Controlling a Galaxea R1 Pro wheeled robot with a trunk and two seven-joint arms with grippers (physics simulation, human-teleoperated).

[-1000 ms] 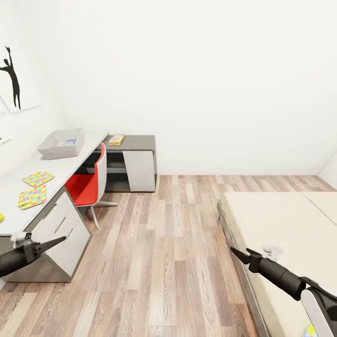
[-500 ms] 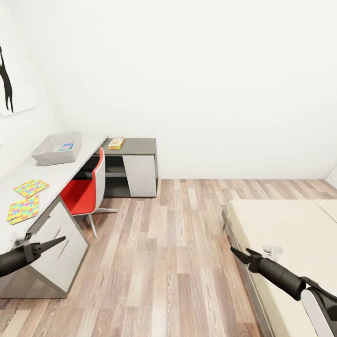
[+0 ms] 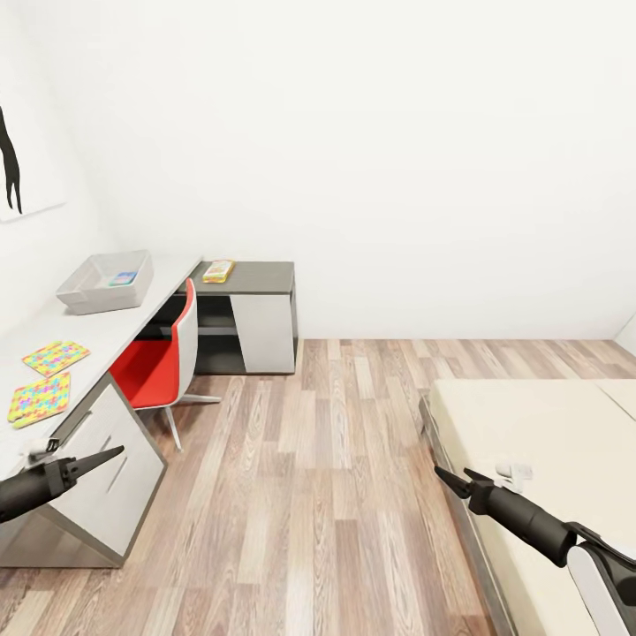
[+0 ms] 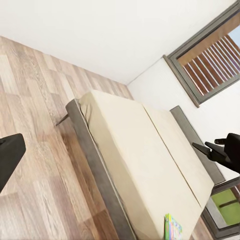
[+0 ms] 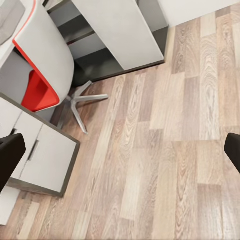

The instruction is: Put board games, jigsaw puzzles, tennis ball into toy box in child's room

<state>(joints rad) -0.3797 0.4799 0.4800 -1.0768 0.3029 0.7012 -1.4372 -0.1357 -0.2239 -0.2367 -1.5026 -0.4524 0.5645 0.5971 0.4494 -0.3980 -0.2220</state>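
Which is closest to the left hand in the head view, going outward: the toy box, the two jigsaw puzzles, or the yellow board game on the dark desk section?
1. The jigsaw puzzles, on the table just beyond the left hand.
2. The toy box, farther along the table.
3. The yellow board game, on the dark side section.

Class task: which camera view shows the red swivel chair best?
The head view: the red swivel chair appears whole, seat, white back and star base, tucked against the table. The right wrist view shows it from above, cropped at the picture's edge. The left wrist view looks toward the bed.
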